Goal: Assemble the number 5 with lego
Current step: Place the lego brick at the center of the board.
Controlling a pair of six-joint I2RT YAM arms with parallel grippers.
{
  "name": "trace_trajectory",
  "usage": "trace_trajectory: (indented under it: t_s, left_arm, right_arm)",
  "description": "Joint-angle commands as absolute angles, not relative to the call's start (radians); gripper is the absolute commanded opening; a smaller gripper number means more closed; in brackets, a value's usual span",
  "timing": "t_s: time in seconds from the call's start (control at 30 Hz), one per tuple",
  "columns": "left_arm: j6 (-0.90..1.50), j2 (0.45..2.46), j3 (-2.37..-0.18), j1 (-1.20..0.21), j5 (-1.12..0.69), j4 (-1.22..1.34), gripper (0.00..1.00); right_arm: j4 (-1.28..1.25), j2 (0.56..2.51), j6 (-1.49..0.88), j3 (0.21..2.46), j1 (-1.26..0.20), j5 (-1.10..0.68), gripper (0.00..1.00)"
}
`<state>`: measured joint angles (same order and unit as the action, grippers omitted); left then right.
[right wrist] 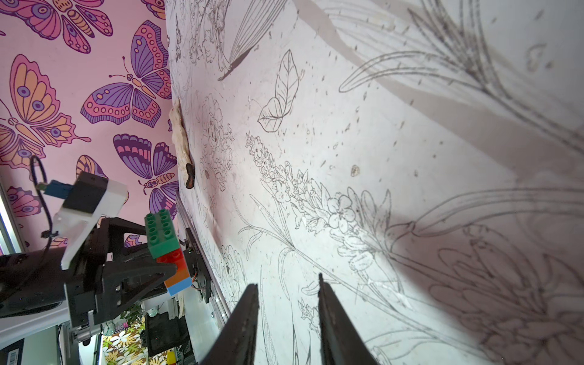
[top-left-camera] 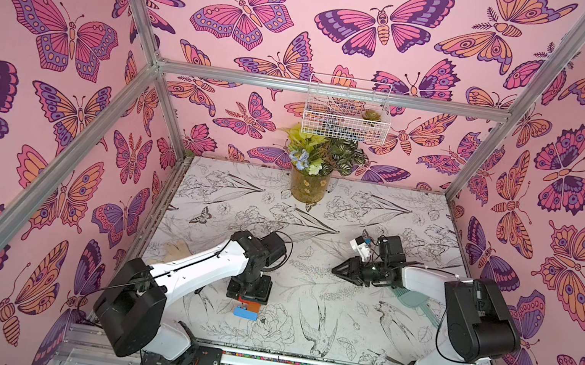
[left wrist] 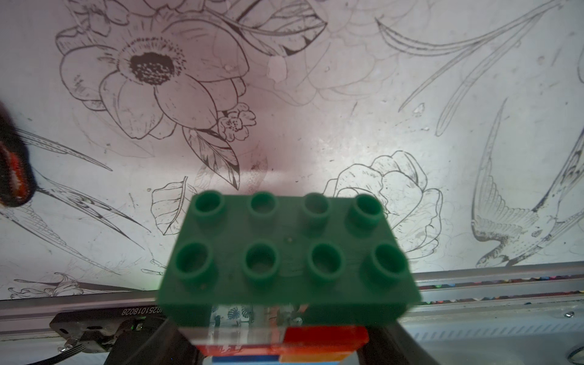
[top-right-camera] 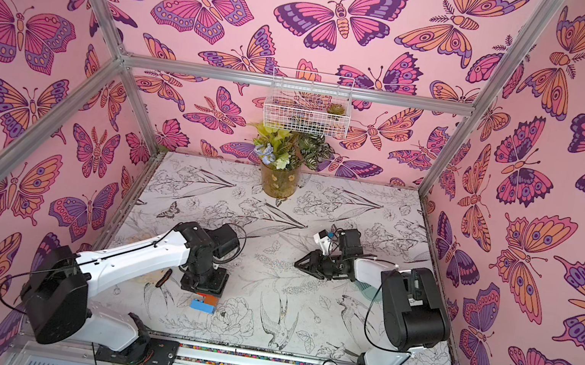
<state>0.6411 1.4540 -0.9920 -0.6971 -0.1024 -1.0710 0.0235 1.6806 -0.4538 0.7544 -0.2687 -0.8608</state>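
Five light, stiff bricks of the number 5 [right wrist: 169,252] are clamped sideways by the left hand [top-left-camera: 249,292] near the counter's [top-left-camera: 301,313] front edge, best gripped mid-stack, while the right hand [top-left-camera: 338,269] is kept partly open and empty.

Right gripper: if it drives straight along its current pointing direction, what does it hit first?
Probably bare table ahead of the right gripper, judging by its wrist view. The left gripper holding the lego stack sits off that line, though depth is unclear.
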Motion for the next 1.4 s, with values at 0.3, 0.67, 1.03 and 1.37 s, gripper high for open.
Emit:
trace_trajectory:
  t_s: [0.3, 0.67, 1.03, 1.37]
  left_arm:
    - [0.657, 1.555, -0.951, -0.676, -0.169, -1.040, 0.37]
    - [0.649, 1.604, -0.928, -0.675, -0.163, -1.026, 0.39]
    - [0.649, 1.616, -0.908, -0.674, -0.170, -0.989, 0.53]
    - [0.646, 1.619, -0.886, -0.674, -0.180, -0.976, 0.67]
  right_arm:
    - [0.061, 1.652, -0.423, 0.772, -0.264, -0.870, 0.34]
    - [0.062, 1.652, -0.420, 0.769, -0.266, -0.868, 0.34]
    - [0.067, 1.648, -0.415, 0.769, -0.268, -0.868, 0.34]
    - [0.079, 1.636, -0.407, 0.767, -0.267, -0.864, 0.34]
